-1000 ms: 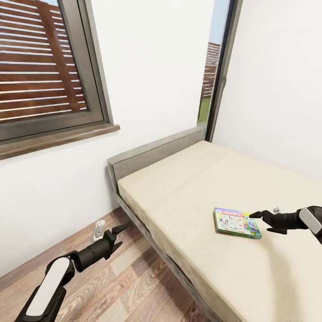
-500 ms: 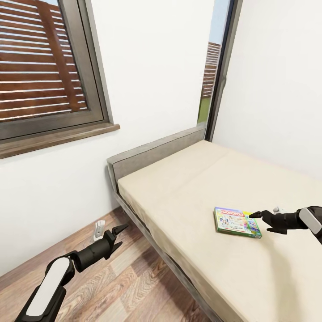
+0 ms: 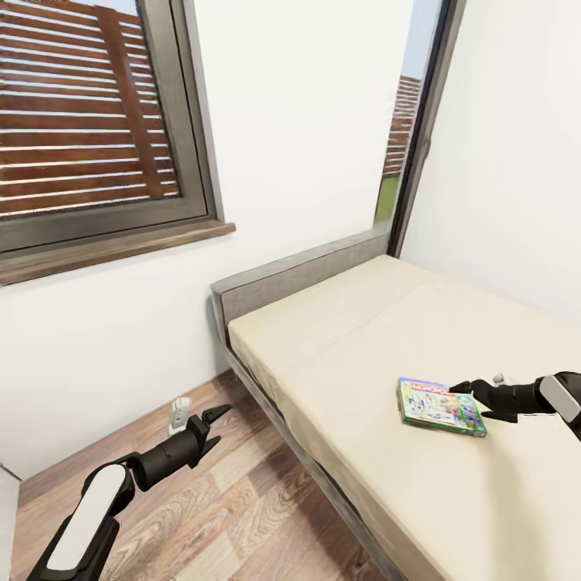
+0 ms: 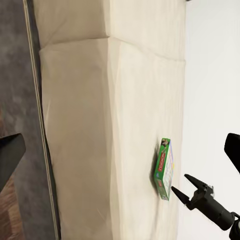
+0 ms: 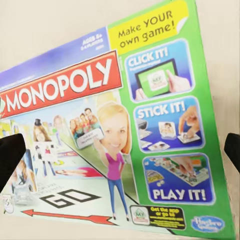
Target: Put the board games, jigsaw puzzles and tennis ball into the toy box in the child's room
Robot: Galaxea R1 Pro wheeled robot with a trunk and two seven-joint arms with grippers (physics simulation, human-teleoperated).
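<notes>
**A:** What does the head view give?

**B:** A white-walled room with a wood-plank floor [image 3: 242, 500] and a bed [image 3: 355, 339] with a bare cream mattress and a grey headboard. One board game [image 3: 440, 406], a green-edged Monopoly box, lies flat on the mattress, around the middle of the bed's width. The right gripper [image 3: 466, 398] is level with the box at its far edge, its jaws parted, holding nothing. The left gripper [image 3: 215, 425] hangs over the floor beside the bed, well apart from the box, jaws open and empty. A small white fitting [image 3: 179, 410] sits on the left arm, at its wrist.

**A:** And the left wrist view?

**B:** It looks across the mattress [image 4: 100, 125]. The board game [image 4: 164, 169] lies partway across, and the right gripper [image 4: 184, 188] has its dark tips just beside one end of the box. I cannot tell whether they touch it.

**A:** The right wrist view?

**B:** The box face close up [image 5: 115, 135]: red "MONOPOLY" banner, "Make YOUR own game!", panels reading "CLICK IT!", "STICK IT!", "PLAY IT!". The two dark fingertips [image 5: 11, 155] stand wide at either edge, with the box between them and not clamped.
</notes>
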